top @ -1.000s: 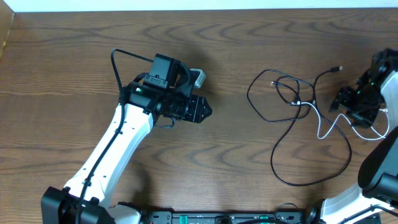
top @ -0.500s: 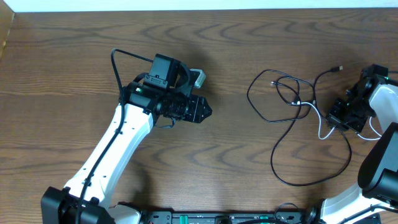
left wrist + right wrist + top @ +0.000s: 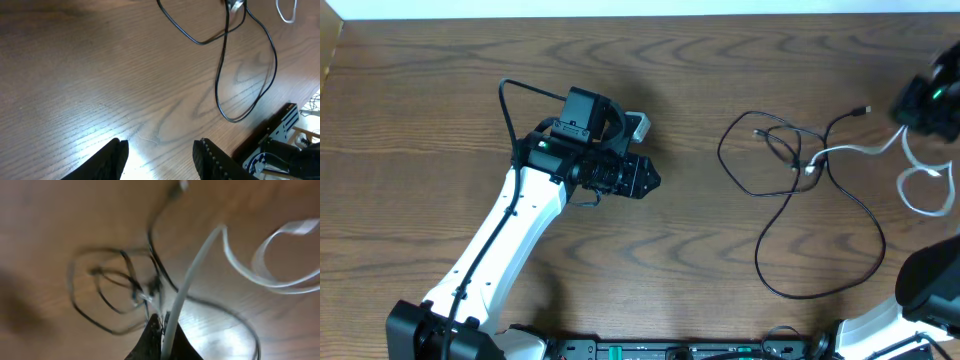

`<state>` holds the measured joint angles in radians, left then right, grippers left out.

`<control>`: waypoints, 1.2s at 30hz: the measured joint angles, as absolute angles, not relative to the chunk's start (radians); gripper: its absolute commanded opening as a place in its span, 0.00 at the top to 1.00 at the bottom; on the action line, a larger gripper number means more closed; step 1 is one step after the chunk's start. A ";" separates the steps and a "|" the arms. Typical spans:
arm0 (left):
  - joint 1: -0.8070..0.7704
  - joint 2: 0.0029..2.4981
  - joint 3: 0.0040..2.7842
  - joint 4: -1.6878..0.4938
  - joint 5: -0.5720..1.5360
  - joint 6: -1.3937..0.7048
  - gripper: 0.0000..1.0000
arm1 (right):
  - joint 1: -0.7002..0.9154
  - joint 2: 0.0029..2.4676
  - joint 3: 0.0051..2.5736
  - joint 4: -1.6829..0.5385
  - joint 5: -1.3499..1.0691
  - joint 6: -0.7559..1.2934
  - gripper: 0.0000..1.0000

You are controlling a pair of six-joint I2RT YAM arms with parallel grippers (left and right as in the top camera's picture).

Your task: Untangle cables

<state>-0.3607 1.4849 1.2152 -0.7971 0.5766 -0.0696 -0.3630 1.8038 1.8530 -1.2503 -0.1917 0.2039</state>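
The black cable (image 3: 772, 198) lies in loops right of the table's centre, with a small tangle at its top (image 3: 790, 150). The white cable (image 3: 860, 151) runs from that tangle up to my right gripper (image 3: 918, 108), which is raised at the far right and blurred. A slack white loop (image 3: 920, 190) hangs beyond it. In the right wrist view my right gripper (image 3: 162, 322) is shut on the white cable (image 3: 195, 275), with the black cable (image 3: 100, 295) below. My left gripper (image 3: 645, 178) hovers left of centre; its fingers (image 3: 112, 159) stand open over bare wood (image 3: 160, 150), the black cable (image 3: 220, 85) ahead.
The table's near edge carries a black rail with the arm bases (image 3: 670, 350). A black bracket (image 3: 280, 125) shows at that edge in the left wrist view. A pale wall borders the far edge (image 3: 620, 8).
My right gripper shut on the white cable near the table, then rose toward the far right, lifting the cable, still slack, from the tangle. The left arm has not moved.
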 measured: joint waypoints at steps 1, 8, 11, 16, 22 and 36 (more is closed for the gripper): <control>-0.361 1.485 1.215 -0.798 0.577 -0.070 0.52 | -0.364 1.801 1.904 -1.251 -0.184 0.201 0.99; -0.361 1.485 1.215 -0.802 0.577 -0.070 0.52 | -0.404 1.788 2.148 -1.214 -0.144 0.193 0.99; -0.361 1.485 1.215 -0.802 0.577 -0.070 0.52 | -0.423 1.787 2.187 -1.163 -0.123 0.193 0.99; -0.361 1.485 1.215 -0.802 0.577 -0.070 0.52 | -0.450 1.786 2.196 -1.125 -0.082 0.194 0.99; -0.361 1.485 1.215 -0.801 0.577 -0.070 0.52 | -0.456 1.786 2.196 -1.124 -0.185 0.148 0.99; -0.361 1.485 1.215 -0.801 0.577 -0.070 0.52 | -0.456 1.786 2.196 -1.128 -0.766 -0.059 0.99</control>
<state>-0.3607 1.4849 1.2152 -0.8009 0.5766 -0.0696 -0.4561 1.7859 2.1960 -1.1282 -0.7658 -0.0593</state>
